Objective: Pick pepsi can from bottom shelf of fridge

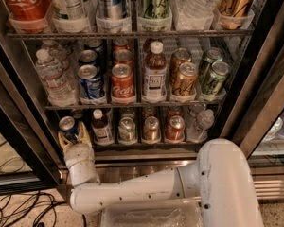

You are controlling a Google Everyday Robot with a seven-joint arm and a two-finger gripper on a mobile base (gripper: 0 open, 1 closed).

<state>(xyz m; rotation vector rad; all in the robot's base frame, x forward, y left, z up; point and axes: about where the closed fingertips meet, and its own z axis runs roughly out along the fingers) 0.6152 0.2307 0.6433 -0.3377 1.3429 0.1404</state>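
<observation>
The pepsi can [67, 126], blue with a silver top, stands at the far left front of the bottom shelf [146, 148] of the fridge [270, 93]. My gripper [74, 137] reaches up from below at the shelf's left end. Its cream fingers [85, 134] sit on either side of the can's lower body and close on it. The white arm [146, 188] runs from the lower right to the gripper and hides part of the base grille.
To the right of the can stand a small dark bottle [101, 126], a silver can, a copper-coloured can, a red can [175, 128] and a water bottle [201, 124]. The middle shelf above holds blue cans [90, 82]. The black door edge [19, 141] is at the left; cables [19, 209] lie on the floor.
</observation>
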